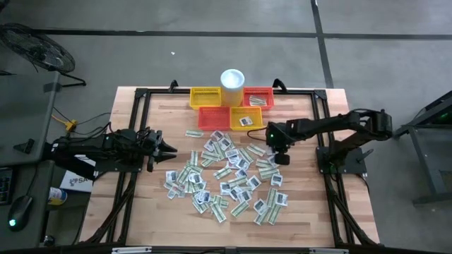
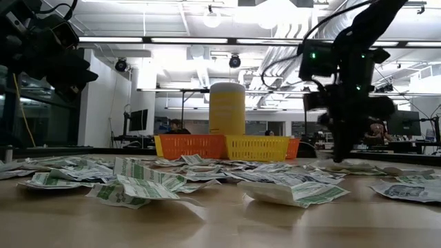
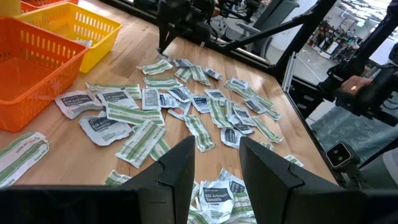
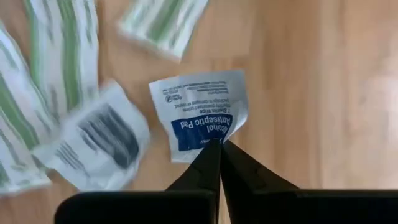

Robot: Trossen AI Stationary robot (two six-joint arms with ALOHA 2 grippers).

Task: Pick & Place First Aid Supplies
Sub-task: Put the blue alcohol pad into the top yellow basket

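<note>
Right gripper [image 4: 219, 146] jaws pinch one antiseptic sachet [image 4: 200, 114]; left gripper [image 3: 216, 163] jaws open

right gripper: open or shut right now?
Shut. In the right wrist view the right gripper's two dark fingers meet at their tips, pinching the edge of an antiseptic pad sachet being lifted off the wooden table.

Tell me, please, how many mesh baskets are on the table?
4, clustered at the table's far edge: a yellow basket left of the white cup, a red one right of it, then an orange one and another yellow one in front.
</note>
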